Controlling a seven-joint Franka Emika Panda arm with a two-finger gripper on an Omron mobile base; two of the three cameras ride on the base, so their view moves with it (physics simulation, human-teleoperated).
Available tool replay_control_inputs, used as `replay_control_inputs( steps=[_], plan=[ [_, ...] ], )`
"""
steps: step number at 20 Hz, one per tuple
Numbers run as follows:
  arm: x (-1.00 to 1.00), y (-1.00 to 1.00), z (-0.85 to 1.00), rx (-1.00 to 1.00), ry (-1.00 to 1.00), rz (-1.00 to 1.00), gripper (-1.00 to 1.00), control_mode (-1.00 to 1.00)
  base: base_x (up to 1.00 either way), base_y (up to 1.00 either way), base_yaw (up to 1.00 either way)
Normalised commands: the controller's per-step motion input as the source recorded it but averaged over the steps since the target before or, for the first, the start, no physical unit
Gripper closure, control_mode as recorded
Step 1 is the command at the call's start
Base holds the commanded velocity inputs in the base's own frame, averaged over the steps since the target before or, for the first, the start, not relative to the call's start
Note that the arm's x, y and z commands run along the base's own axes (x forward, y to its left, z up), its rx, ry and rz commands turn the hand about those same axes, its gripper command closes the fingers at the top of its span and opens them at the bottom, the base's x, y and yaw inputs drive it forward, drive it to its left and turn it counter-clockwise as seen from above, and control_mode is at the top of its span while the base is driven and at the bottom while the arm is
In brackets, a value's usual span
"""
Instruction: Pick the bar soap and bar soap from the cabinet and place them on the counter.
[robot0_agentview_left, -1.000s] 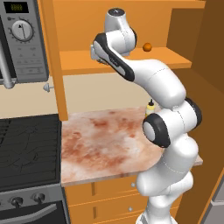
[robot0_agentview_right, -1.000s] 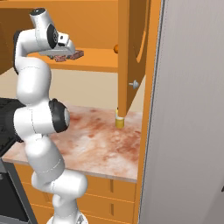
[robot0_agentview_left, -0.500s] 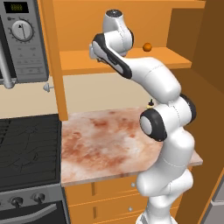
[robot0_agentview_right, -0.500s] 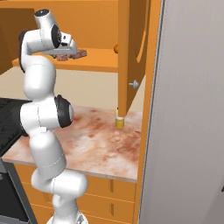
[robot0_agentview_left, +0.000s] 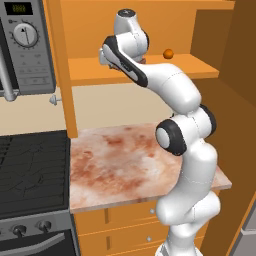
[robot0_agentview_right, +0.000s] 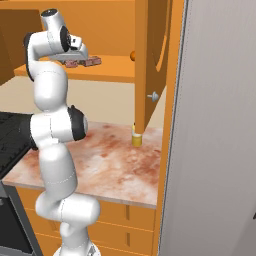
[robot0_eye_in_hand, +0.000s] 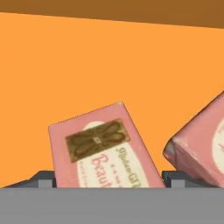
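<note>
Two pinkish bar soaps lie on the orange shelf (robot0_agentview_right: 116, 69) of the cabinet (robot0_agentview_left: 90, 71). In the hand view one bar soap (robot0_eye_in_hand: 103, 148) lies tilted between my fingertips (robot0_eye_in_hand: 43, 178), and the other bar soap (robot0_eye_in_hand: 201, 148) sits just to its right. From the right base view the same soaps (robot0_agentview_right: 72, 63) (robot0_agentview_right: 93, 61) rest just under my hand. My gripper (robot0_eye_in_hand: 109, 177) (robot0_agentview_right: 80, 56) is open, with a jaw close to each side of the nearer soap. The mottled counter (robot0_agentview_left: 115, 165) (robot0_agentview_right: 110, 160) spreads below.
A small orange ball (robot0_agentview_left: 168, 53) (robot0_agentview_right: 133, 55) sits further along the shelf. A yellow bottle (robot0_agentview_right: 136, 136) stands at the back of the counter under the open cabinet door (robot0_agentview_right: 150, 60). The microwave (robot0_agentview_left: 25, 45) and black stove (robot0_agentview_left: 30, 170) are on the left.
My hand has moved a little deeper into the cabinet over the shelf, and the jaws are still wide open.
</note>
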Motion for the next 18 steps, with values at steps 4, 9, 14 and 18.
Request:
replay_control_inputs(
  steps=[4,9,14,18],
  plan=[
    [-0.11,0.03,0.0,0.0,0.02,0.0,1.0,-1.0,0.0,0.0,0.0],
    [-0.68,-0.03,0.0,0.01,-0.03,0.0,1.0,-1.0,0.0,0.0,0.0],
    [-0.79,0.0,0.0,0.0,-0.03,0.0,1.0,-1.0,0.0,0.0,0.0],
    [-0.84,0.0,0.0,0.0,-0.03,0.0,1.0,-1.0,0.0,0.0,0.0]
  ],
)
